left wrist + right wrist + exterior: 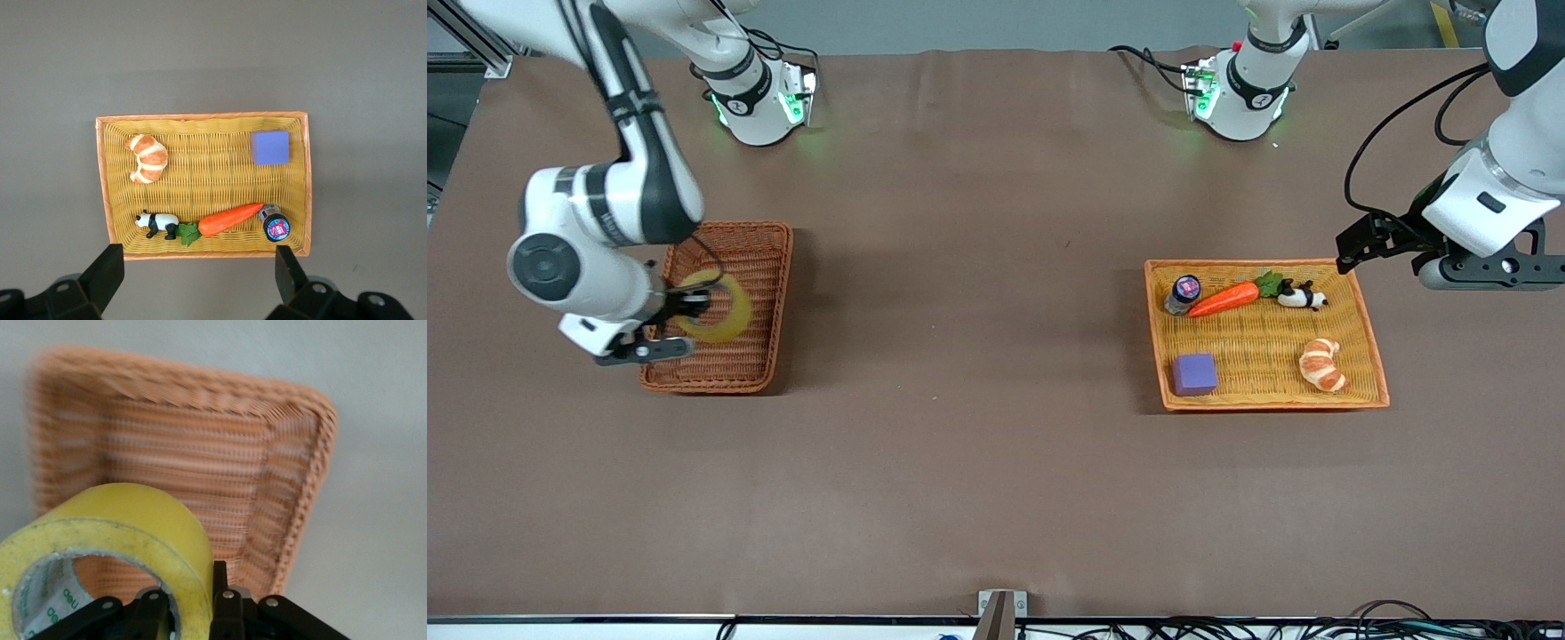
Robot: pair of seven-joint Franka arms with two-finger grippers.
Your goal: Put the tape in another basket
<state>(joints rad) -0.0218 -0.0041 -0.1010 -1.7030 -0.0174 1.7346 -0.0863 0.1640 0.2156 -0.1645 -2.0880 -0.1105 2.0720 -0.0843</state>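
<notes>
Here the right gripper (680,311), at the middle left of the front view, has its jaws clamped on the wall of the tape (725,307), one finger inside the ring and one outside; the roll hangs over the basket (769,267), the reddish-brown one toward the right arm's end of the table; whether it touches the basket floor I cannot tell. The step in hand looks like the last of the carry, the tape already over its goal; the next move, as I judge it, calls for lowering the roll until it rests on the weave, then parting the fingers and rising straight so nothing drags the ring along.

The left gripper (1383,240) waits at the upper right of the front view, over the table at the upper corner of the tray (1267,398); its jaws stand wide apart and hold nothing.

The right wrist view shows what the front cannot: the grey core of the tape (110,547) with green print inside, and the fingers (223,603) pinching its wall, the basket (293,487) spread beneath; the left wrist view looks straight down on the tray (203,119) and lays out the croissant (148,158), purple cube (270,147), panda (157,223), carrot (230,219) and small bottle (274,225) more plainly than the front view does.
</notes>
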